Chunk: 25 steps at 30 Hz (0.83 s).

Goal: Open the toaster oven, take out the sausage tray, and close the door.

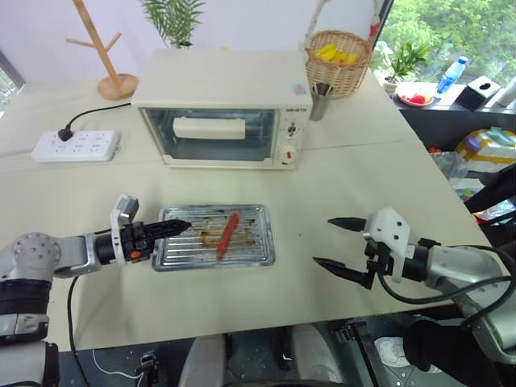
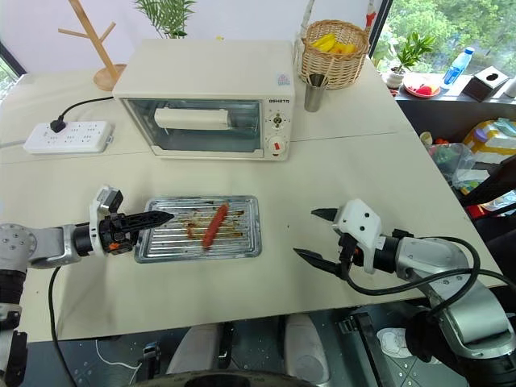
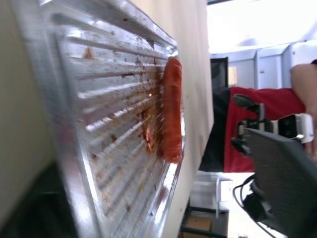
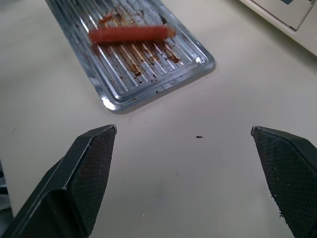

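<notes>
The cream-white toaster oven (image 1: pixel 222 81) stands at the back of the table, and its glass door (image 1: pixel 185 139) with the white bar handle (image 1: pixel 210 127) is closed. In front of it the ribbed metal tray (image 1: pixel 214 264) lies flat on the table with one sausage (image 1: pixel 228 234) and burnt crumbs on it. My left gripper (image 1: pixel 181 226) reaches over the tray's left rim. It is open, with its fingers (image 3: pixel 282 188) one above the other. My right gripper (image 1: pixel 323 240) hovers open to the right of the tray, apart from it and holding nothing.
A white power strip (image 1: pixel 76 145) and its cable lie at the back left, behind it a wooden rack (image 1: pixel 105 56). A wicker basket (image 1: pixel 339 60) and a metal cup (image 1: pixel 320 101) stand right of the oven. A person in red (image 3: pixel 257 129) shows beyond the table.
</notes>
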Available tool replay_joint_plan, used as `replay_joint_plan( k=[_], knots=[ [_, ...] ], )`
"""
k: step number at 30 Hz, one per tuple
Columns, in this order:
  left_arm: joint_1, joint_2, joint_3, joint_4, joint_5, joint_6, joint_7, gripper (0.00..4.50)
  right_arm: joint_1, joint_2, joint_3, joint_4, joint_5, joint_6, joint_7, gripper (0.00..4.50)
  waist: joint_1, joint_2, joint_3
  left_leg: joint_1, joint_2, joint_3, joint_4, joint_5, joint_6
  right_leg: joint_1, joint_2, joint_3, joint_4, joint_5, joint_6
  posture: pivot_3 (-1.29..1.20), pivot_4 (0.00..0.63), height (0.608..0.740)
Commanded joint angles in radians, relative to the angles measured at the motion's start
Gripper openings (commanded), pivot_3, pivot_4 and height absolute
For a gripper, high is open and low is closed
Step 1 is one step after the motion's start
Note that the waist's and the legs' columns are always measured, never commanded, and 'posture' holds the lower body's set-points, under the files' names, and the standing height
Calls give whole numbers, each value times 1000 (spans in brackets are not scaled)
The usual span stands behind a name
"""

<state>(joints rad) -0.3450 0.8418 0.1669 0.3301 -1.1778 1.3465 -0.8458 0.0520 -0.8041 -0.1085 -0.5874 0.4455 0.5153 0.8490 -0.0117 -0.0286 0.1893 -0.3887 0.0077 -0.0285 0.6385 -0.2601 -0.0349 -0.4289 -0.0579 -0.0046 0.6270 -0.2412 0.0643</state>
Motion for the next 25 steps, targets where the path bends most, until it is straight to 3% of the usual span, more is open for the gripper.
replay_joint_plan(
  k=[1, 4, 7, 11, 18, 25],
  knots=[
    [21, 73, 20, -20, 83, -34, -70, 4446, -21, 1, -2, 0, -7, -29, 1, 4500, -2, 0, 0, 0, 0, 0, 1, 0, 0, 0, 0, 0, 1, 0, 0, 0, 150, 740],
    [86, 155, 15, -69, 197, -154, -143, 4446, -51, 4, 14, 38, -19, -42, 9, 4500, -3, 0, 0, 0, 2, 0, 3, 0, 0, 0, 0, 0, 2, 0, -1, 0, 150, 740],
    [220, 240, 17, -155, 374, -429, -241, 4446, -81, 5, 27, 75, -24, -54, 19, 4500, -5, 0, 0, 0, 4, 0, 5, 0, 0, 0, -2, 0, 2, 1, -2, 0, 150, 740],
    [331, 311, 132, -188, 492, -695, -345, 4446, -126, 11, 26, 127, -3, -47, 39, 4500, 1, 2, 1, 0, 5, 0, 5, 0, 0, -2, -4, 1, 2, 1, -4, 0, 150, 740],
    [364, 397, 350, -376, 449, -720, -516, 4446, -224, -11, 3, 170, 118, 55, 113, 4500, 14, 3, 2, -4, 6, 2, 6, 0, 0, -3, -5, -1, 0, 2, -4, 0, 150, 740],
    [416, 445, 423, -507, 485, -723, -642, 4446, -286, -63, -25, 157, 271, 189, 203, 4500, 16, 6, 4, -4, 6, 9, 6, -1, 1, -3, -1, -1, -1, 2, -3, 0, 150, 740]
  ],
)
